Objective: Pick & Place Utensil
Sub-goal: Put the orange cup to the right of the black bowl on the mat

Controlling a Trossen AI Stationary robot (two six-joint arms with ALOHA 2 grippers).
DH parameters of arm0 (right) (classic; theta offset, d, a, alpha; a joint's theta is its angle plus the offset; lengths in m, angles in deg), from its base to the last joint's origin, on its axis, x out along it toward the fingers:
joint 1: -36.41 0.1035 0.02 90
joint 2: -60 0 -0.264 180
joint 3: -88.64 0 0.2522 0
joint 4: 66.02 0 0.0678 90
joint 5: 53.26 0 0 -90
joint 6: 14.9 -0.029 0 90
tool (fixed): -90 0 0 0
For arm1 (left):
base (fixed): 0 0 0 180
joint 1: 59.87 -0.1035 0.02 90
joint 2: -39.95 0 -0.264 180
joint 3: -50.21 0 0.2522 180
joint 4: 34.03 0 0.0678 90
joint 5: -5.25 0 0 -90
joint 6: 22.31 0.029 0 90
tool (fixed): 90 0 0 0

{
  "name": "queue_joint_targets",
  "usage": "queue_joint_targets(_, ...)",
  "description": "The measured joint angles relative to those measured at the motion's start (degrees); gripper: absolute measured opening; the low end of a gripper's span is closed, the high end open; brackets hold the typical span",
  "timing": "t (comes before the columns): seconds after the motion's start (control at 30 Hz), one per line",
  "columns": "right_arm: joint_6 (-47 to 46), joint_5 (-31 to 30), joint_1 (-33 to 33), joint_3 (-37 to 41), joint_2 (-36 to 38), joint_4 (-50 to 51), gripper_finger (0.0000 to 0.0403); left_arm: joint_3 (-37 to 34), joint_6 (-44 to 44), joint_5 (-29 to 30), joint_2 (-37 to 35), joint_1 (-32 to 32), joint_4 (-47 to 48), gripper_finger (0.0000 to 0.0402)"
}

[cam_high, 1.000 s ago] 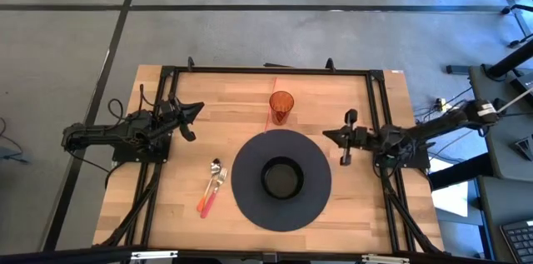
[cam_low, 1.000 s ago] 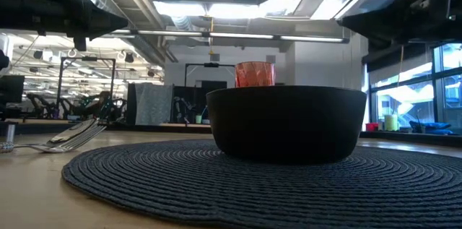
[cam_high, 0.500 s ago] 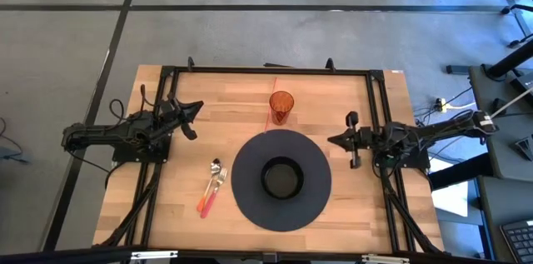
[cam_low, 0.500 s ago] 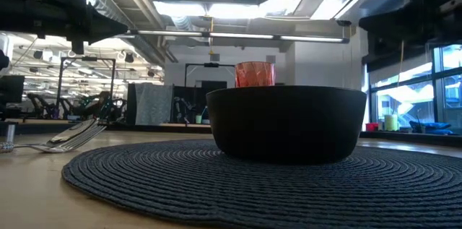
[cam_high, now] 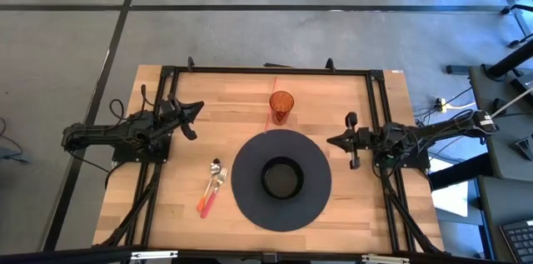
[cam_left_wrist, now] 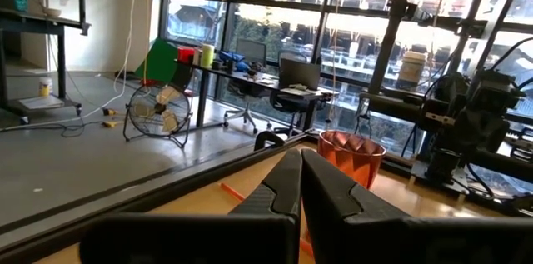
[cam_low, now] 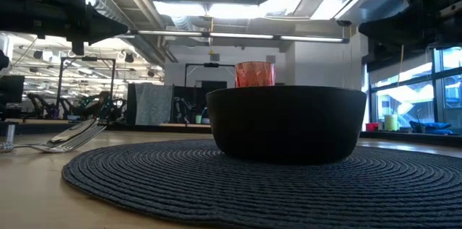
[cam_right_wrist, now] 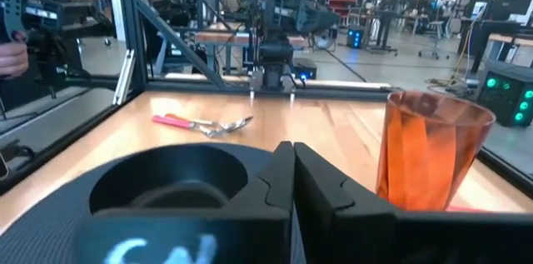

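A spoon with an orange handle and a fork with a pink handle (cam_high: 212,187) lie flat side by side on the wooden table, just left of the round dark placemat (cam_high: 246,151). In the right wrist view the utensils (cam_right_wrist: 204,122) show beyond the bowl. A black bowl (cam_high: 281,177) stands in the middle of the placemat. My left gripper (cam_high: 196,107) hovers shut at the table's left side, far of the utensils, pointing toward the orange cup (cam_left_wrist: 350,156). My right gripper (cam_high: 331,140) hovers shut at the table's right side, beside the placemat's edge, pointing level across the bowl (cam_right_wrist: 166,181). Neither gripper holds anything.
The orange cup (cam_high: 281,106) stands upright on the table just beyond the placemat's far edge. A black frame (cam_high: 266,70) runs along the table's far edge and both sides. Bare wood lies around the utensils and near the front left.
My right arm has folded back a little toward the table's right edge, and its gripper has turned slightly, staying shut beside the placemat. The utensils, bowl and cup have not moved.
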Motion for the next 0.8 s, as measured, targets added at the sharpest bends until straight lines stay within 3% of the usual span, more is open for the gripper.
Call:
queue_joint_targets(0.6,-0.2,0.0,0.0,0.0,0.0,1.2,0.0007,0.0,0.0,0.1,0.0,0.0,0.1,0.0004)
queue_joint_targets(0.8,-0.6,-3.5,0.0,0.0,0.0,1.3,0.0007,0.0,0.0,0.3,0.0,0.0,0.1,0.0004)
